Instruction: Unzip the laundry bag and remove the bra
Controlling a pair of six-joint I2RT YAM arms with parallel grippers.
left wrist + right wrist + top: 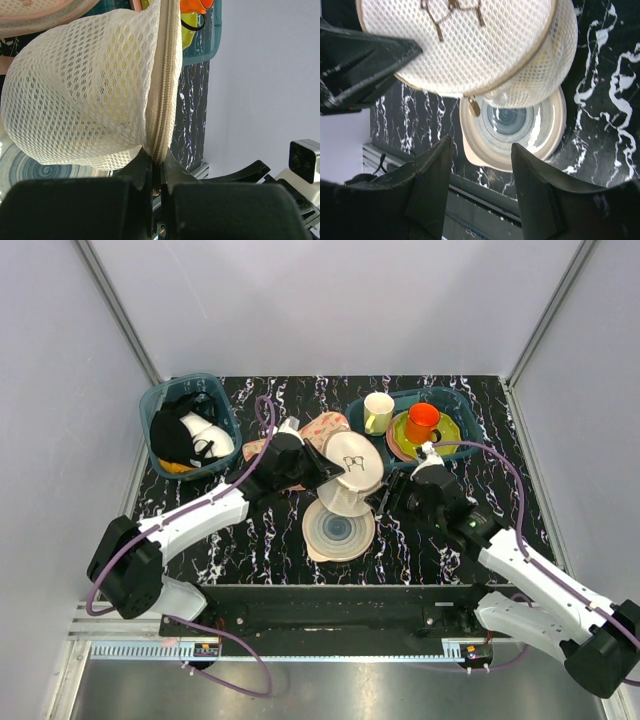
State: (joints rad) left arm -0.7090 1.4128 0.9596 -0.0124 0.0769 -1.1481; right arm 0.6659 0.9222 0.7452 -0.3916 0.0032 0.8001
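1. The left arm (190, 520) stretches from 7 o'clock toward 2 o'clock. The left gripper (156, 170) has its jaws pressed together on the zipper seam of the laundry bag (85, 95).
2. The right arm (520, 560) reaches from 5 o'clock toward 10 o'clock. The right gripper (482, 165) has its jaws standing apart.

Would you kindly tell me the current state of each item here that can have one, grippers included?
laundry bag: held up off the table
zip: closed along the visible stretch
bra: inside the bag, yellow showing through the mesh
left gripper: shut on the bag's zip seam
right gripper: open, holding nothing
orange mug: upright
cream cup: upright
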